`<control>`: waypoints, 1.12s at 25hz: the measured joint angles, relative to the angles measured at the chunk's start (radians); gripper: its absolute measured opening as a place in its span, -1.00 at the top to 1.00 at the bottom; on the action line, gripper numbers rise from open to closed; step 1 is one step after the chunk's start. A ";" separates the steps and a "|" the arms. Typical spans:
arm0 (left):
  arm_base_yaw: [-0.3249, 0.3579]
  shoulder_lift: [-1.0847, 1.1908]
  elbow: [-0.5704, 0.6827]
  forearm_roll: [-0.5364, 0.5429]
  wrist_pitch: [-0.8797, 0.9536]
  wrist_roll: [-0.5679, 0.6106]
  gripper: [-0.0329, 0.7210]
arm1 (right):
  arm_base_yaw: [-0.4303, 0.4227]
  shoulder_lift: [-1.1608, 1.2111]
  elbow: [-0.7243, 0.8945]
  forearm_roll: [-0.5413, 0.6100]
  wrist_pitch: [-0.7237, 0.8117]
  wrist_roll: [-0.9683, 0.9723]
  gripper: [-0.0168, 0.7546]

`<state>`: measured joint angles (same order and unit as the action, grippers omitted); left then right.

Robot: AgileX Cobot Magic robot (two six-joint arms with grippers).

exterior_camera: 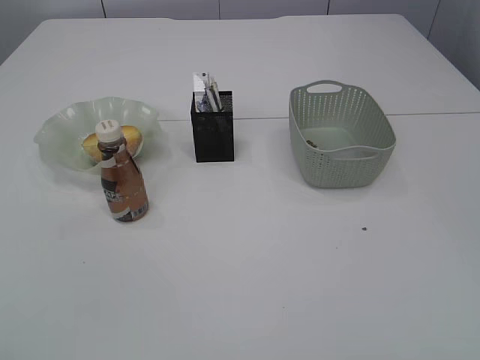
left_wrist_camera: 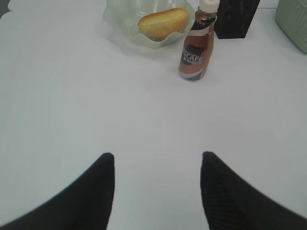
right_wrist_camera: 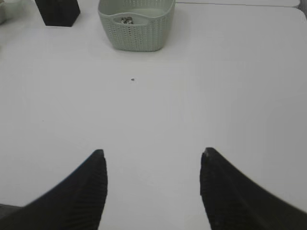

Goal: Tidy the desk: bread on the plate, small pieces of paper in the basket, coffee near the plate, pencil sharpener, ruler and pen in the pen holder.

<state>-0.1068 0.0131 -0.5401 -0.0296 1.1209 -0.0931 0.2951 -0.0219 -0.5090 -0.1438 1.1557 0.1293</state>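
The bread (exterior_camera: 131,135) (left_wrist_camera: 163,22) lies on the pale green plate (exterior_camera: 64,127) (left_wrist_camera: 120,19) at the left. The coffee bottle (exterior_camera: 122,176) (left_wrist_camera: 196,45) stands upright just in front of the plate. The black mesh pen holder (exterior_camera: 212,135) (left_wrist_camera: 235,19) (right_wrist_camera: 57,12) stands at the middle with the ruler and other items (exterior_camera: 208,91) sticking out of it. The basket (exterior_camera: 341,135) (right_wrist_camera: 135,24) holds crumpled paper (exterior_camera: 311,143) (right_wrist_camera: 126,20). My left gripper (left_wrist_camera: 157,158) and right gripper (right_wrist_camera: 153,155) are open and empty over bare desk (exterior_camera: 247,262). Neither gripper shows in the exterior view.
A thin seam (exterior_camera: 435,114) crosses the desk behind the basket. A tiny dark speck (exterior_camera: 364,229) (right_wrist_camera: 133,79) lies in front of the basket. The basket's edge (left_wrist_camera: 295,19) shows at the right of the left wrist view.
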 joint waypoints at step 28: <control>0.102 0.000 0.013 -0.004 -0.017 0.038 -0.05 | -0.254 0.000 0.012 -0.023 0.000 -0.005 -0.21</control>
<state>-0.0053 0.0131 -0.5272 -0.0334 1.1040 -0.0551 0.0406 -0.0219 -0.4974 -0.1669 1.1557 0.1247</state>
